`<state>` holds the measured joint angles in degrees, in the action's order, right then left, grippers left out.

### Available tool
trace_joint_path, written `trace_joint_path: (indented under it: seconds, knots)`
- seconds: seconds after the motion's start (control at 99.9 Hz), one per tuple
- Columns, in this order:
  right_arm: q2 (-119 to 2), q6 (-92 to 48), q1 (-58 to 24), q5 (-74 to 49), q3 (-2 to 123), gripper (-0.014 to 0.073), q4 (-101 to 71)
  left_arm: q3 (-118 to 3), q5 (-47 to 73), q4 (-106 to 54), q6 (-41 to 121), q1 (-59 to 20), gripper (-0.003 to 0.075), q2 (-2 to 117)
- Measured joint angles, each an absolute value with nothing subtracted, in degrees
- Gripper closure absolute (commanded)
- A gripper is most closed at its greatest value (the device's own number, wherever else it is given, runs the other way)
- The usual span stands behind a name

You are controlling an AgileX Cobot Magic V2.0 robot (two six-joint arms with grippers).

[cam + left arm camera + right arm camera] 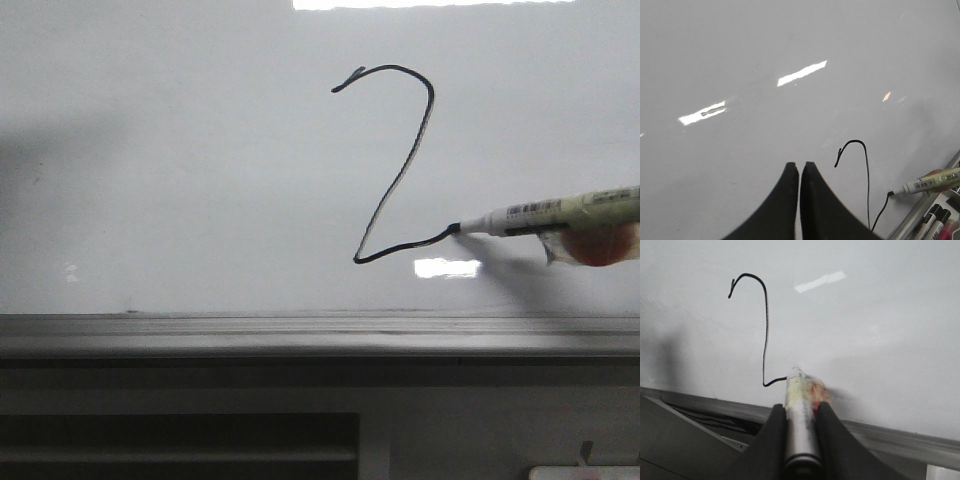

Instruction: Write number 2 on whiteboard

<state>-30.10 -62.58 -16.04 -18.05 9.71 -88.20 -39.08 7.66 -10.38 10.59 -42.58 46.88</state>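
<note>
One marker (560,212) is sitting clamped between the right gripper (801,412) fingers, its black tip touching the whiteboard (180,180) right at the end of the 2's (395,165) wavy base stroke, just above the grey ledge (300,335). That 2 is standing tall and slanted around the middle of the board, hook on top. Left gripper (799,170) is hovering near the board with fingers pinched together on nothing, and a few spare markers (935,222) are lying beyond the ledge.
</note>
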Motion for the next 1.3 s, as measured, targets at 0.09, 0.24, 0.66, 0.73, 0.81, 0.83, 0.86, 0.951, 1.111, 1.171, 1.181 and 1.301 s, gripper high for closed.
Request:
trace_joint_path:
  seconds: [0.09,0.24,0.66,0.73,0.81,0.83,0.86,0.951,1.111,1.171,1.181,1.301]
  knots:
    - [-29.63,-61.47,-16.04,-18.05,9.62,0.0639,-88.0,-39.08,7.66,-10.38,10.59,-42.58,0.074,46.88]
    - [-29.63,-61.12,-15.75,-21.89,10.29,0.0639,-86.25,-39.08,7.54,-10.65,10.59,-42.58,0.074,46.88]
    - [-34.35,-61.59,-15.67,-31.96,27.41,0.0639,-78.81,-39.08,4.77,-12.47,10.59,-49.29,0.0738,49.59]
    - [-37.95,-61.71,-15.67,-35.41,30.23,0.064,-76.51,-39.08,4.77,-12.36,10.59,-52.02,0.0736,50.52]
    - [-42.45,-61.71,-15.67,-39.96,33.06,0.0639,-74.61,-39.08,4.77,-12.17,10.59,-54.83,0.0699,51.19]
    - [-43.69,-61.71,-15.67,-41.17,33.78,0.0639,-74.39,-39.08,4.77,-12.17,10.69,-55.46,0.068,51.2]
    - [-45.65,-61.71,-15.67,-43.06,34.72,0.064,-73.84,-39.08,4.77,-12.02,10.68,-56.24,0.0649,51.31]
    - [-49.95,-61.71,-15.67,-46.94,37.6,0.0639,-72.28,-39.08,4.77,-11.24,10.68,-58.5,0.0518,51.31]
    - [-55.83,-61.71,-15.67,-52.97,42.13,0.0639,-70.69,-39.08,4.89,-7.62,10.68,-61.35,0.0365,51.53]
    - [-57.19,-61.71,-15.67,-54.74,43.56,0.0639,-70.2,-39.08,5.14,-6.37,10.68,-61.8,0.0365,51.93]
    - [-57.31,-61.71,-15.67,-54.88,43.71,0.0639,-70.22,-39.08,5.24,-6.23,10.68,-61.89,0.0365,52.07]
    - [-58.06,-61.71,-15.67,-56.07,45.46,0.0639,-69.31,-39.08,7.1,-4.94,10.68,-62.02,0.0365,53.29]
